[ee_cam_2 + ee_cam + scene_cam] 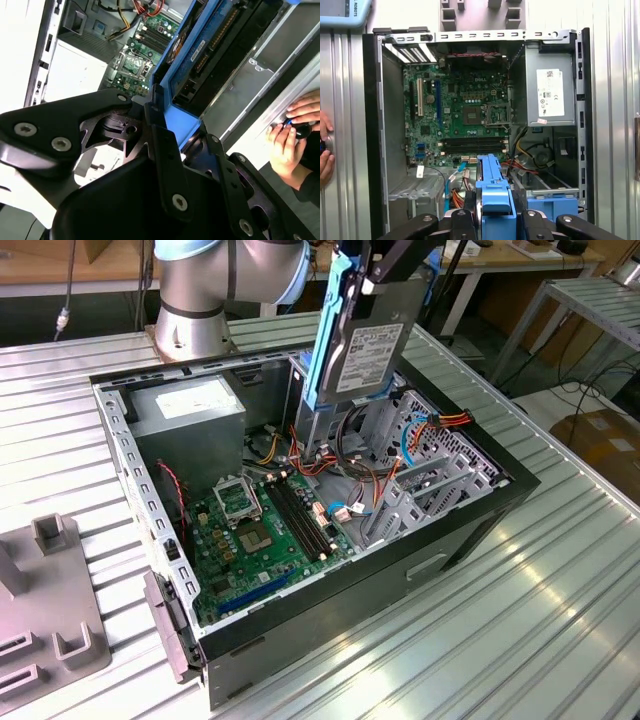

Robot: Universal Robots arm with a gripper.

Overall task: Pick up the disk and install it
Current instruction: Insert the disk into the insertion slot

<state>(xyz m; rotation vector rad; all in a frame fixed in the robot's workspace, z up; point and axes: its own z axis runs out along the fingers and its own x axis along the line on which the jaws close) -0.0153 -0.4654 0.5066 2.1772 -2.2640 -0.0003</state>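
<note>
The disk (365, 355), a grey metal drive with a white label in a bright blue caddy rail, hangs on edge above the far side of the open computer case (470, 530). My gripper (372, 278) is shut on its upper end. In the first wrist view the blue rail of the disk (492, 180) runs between the black fingers (462, 222), over the cables and the drive cage (545, 185). In the second wrist view the disk (200, 60) stands out from the gripper (167, 125) above the case interior.
Inside the case lie the motherboard (265, 530), the power supply (190, 410) and red and orange cables (300, 455). A grey fixture (50, 625) sits at the exterior view's left. The arm's base (200, 300) stands behind the case. A person's hands (292, 135) rest beside the case.
</note>
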